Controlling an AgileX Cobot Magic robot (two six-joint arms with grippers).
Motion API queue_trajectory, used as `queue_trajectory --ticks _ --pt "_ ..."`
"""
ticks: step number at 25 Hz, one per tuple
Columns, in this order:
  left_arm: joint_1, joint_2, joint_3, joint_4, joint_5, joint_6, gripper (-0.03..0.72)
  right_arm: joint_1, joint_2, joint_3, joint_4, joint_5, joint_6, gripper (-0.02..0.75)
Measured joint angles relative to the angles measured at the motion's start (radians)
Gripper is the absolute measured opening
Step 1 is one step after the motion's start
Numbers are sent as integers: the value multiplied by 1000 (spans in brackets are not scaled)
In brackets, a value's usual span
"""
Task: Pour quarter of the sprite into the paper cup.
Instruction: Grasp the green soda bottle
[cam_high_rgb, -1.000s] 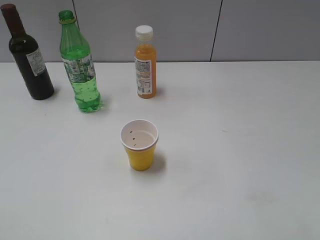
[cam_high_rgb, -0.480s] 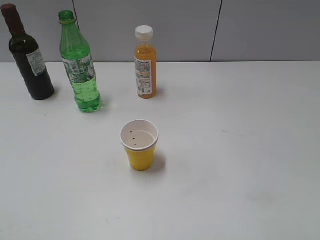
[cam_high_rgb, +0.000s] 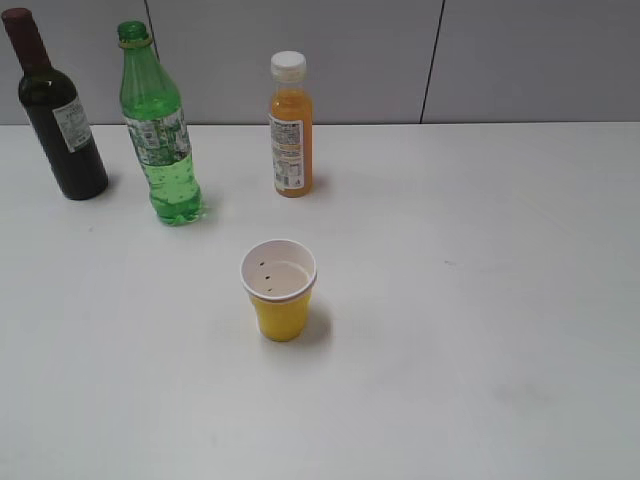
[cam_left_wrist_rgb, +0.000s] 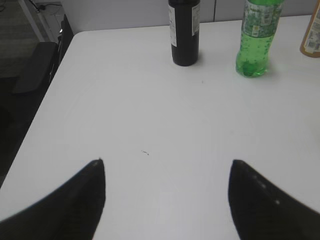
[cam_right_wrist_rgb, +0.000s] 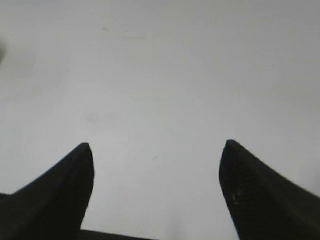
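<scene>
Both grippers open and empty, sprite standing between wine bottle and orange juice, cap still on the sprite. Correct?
Correct: the sprite still has its cap; the exterior view shows its neck with the green cap on. The rest holds: it stands between the wine bottle and orange juice bottle, and the left gripper and right gripper have jaws apart, empty.

Upper sprite and neighbouring wine bottle beyond left wrist view's top edge.
</scene>
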Motion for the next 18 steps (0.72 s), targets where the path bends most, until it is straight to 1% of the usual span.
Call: queue_trajectory --ticks 11,18 --pt "0 0 0 0 0 0 582 0 -190 3 0 3 1 592" --pt "0 0 0 0 0 0 582 0 -200 4 0 3 1 592"
